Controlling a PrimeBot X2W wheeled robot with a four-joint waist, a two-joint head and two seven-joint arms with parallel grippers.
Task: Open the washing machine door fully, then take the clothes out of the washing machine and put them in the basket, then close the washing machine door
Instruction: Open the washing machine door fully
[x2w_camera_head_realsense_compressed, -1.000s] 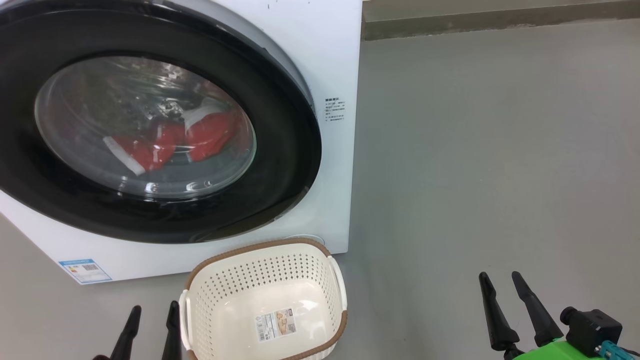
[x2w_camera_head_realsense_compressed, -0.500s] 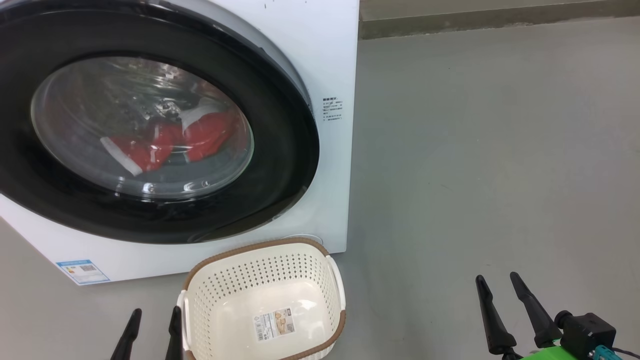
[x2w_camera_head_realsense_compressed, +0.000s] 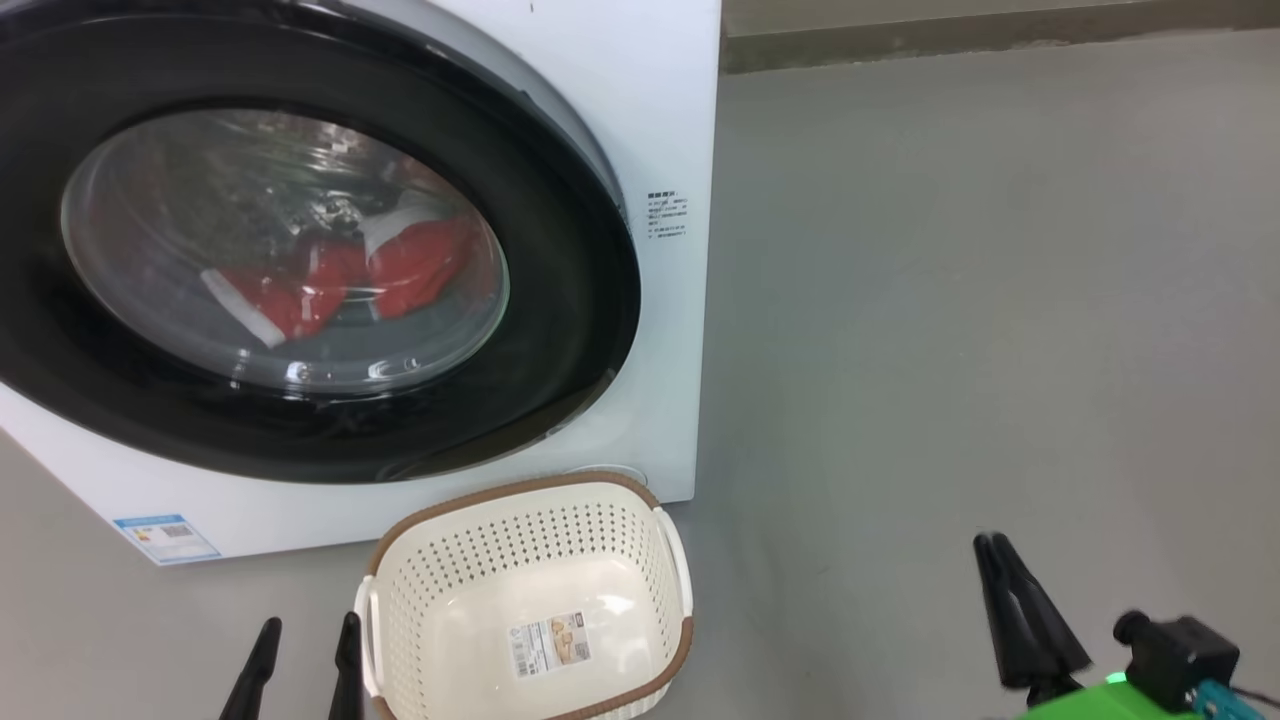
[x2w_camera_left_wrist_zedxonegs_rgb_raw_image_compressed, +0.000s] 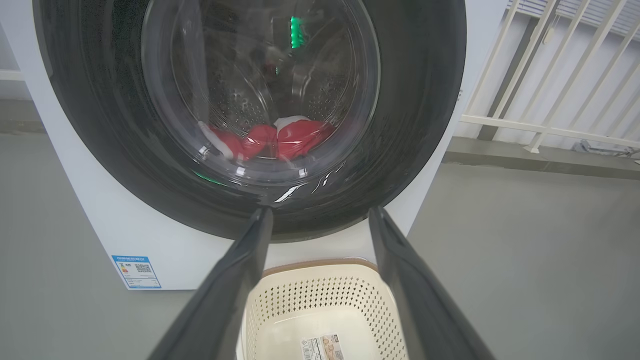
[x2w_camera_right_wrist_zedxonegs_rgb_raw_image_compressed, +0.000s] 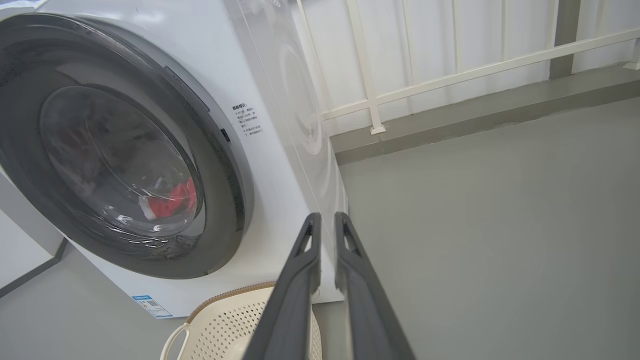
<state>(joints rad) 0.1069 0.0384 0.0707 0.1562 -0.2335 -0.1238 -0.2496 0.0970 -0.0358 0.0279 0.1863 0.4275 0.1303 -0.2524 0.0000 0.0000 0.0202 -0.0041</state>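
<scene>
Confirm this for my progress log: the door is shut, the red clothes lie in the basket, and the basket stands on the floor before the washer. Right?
Not quite. The clothes lie inside the washer, behind the glass of the door; the basket holds none, as the head view shows. The rest is right.

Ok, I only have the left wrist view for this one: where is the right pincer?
Observer: The right pincer is over the floor, right of the basket, fingers almost touching, gripping nothing.
Operator: Is the door shut tight? I see it head-on.
Observer: From the right wrist view's side angle, the washing machine door looks flush against the washing machine.
Operator: And the basket's near half?
Observer: Empty; only a label sticker lies on its bottom.
</scene>
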